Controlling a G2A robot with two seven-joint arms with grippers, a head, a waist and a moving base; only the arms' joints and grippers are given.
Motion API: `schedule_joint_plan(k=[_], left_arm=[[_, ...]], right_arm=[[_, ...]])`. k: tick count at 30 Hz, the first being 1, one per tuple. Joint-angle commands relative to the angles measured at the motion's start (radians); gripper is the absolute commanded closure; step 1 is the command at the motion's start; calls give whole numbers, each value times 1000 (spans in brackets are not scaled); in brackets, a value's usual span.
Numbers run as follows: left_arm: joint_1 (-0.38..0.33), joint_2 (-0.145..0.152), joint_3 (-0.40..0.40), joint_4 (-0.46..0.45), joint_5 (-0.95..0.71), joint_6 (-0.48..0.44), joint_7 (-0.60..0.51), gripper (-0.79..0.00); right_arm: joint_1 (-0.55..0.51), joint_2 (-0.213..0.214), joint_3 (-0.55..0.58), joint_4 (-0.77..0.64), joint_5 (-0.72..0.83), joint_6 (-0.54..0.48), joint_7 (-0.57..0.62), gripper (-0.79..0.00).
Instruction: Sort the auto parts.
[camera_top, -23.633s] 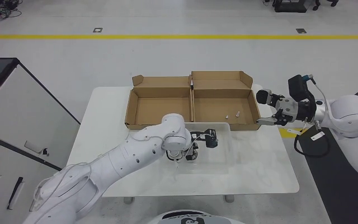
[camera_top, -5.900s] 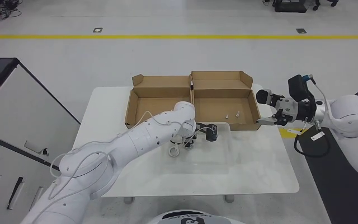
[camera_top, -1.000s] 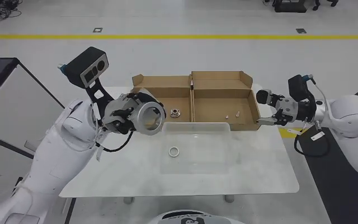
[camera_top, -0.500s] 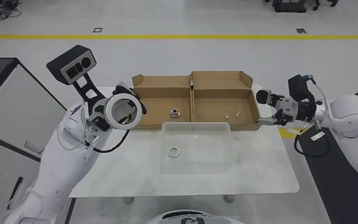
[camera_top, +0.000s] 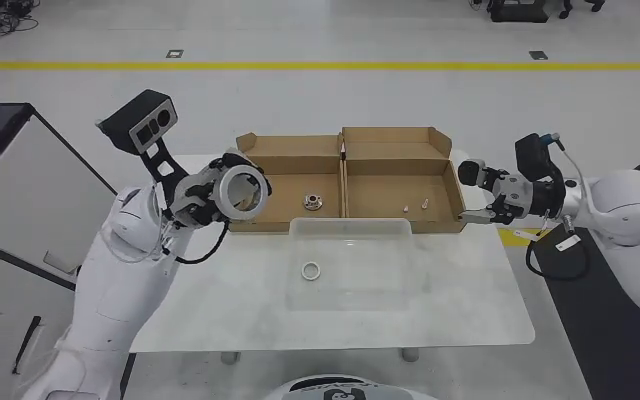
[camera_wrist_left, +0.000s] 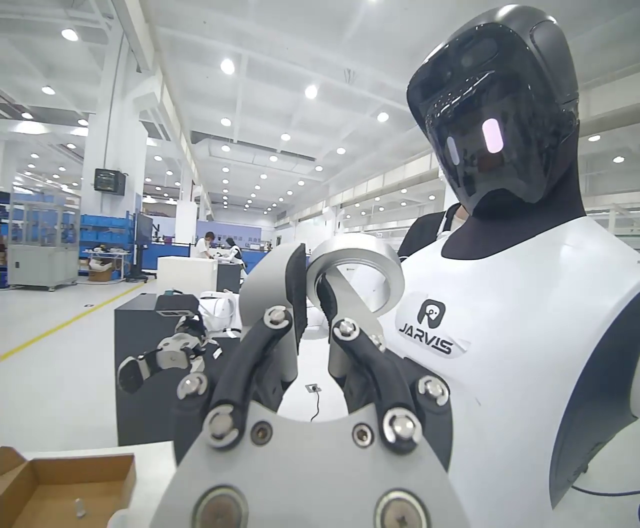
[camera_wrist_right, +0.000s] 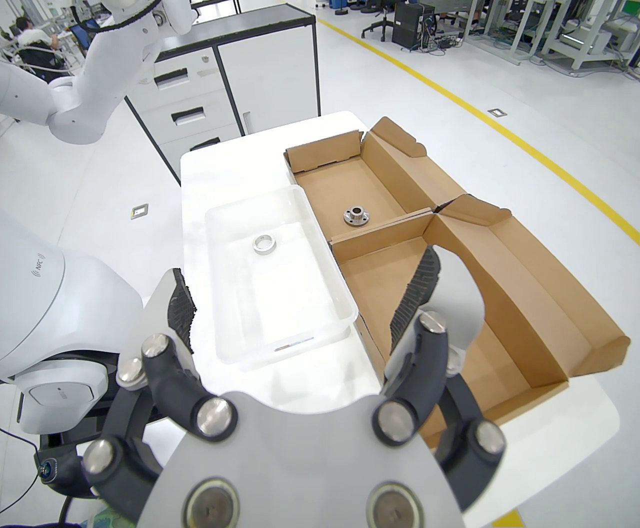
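My left gripper (camera_top: 222, 196) is raised over the table's left side, just left of the cardboard boxes, shut on the rim of a large silver ring (camera_top: 243, 192). In the left wrist view the fingers (camera_wrist_left: 298, 287) pinch that ring (camera_wrist_left: 356, 272) by its wall. A flanged metal hub (camera_top: 314, 201) lies in the left cardboard box (camera_top: 270, 200). A small metal ring (camera_top: 311, 270) rests in the clear tray (camera_top: 350, 226). My right gripper (camera_top: 478, 195) hangs open beside the right box (camera_top: 385, 195), which holds two small screws (camera_top: 425, 201).
The right wrist view looks along the table: the open gripper (camera_wrist_right: 305, 280), the tray (camera_wrist_right: 328, 250) with the small ring (camera_wrist_right: 264, 244), the hub (camera_wrist_right: 355, 216). The white table (camera_top: 450, 290) has bare room right of the tray. A white cabinet stands beyond the table's left edge.
The hub, earlier handled in the tray, now lies in the left box. Over the last second the left arm swung the large ring left, then back toward the boxes. The right arm stayed still.
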Motion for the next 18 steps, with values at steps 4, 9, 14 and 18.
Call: schedule_joint_plan(k=[4, 9, 14, 18], left_arm=[[16, -16, 1, -26, -166, 0, 11, 0], [26, -38, -21, -34, -310, 0, -45, 0], [31, -49, -39, -20, -277, 0, -79, 0], [42, -52, -40, 2, -249, 0, -79, 0]], right_arm=[[0, 0, 0, 0, 0, 0, 0, -785], [0, 0, 0, 0, 0, 0, 0, -785], [0, 0, 0, 0, 0, 0, 0, -785], [0, 0, 0, 0, 0, 0, 0, -785]])
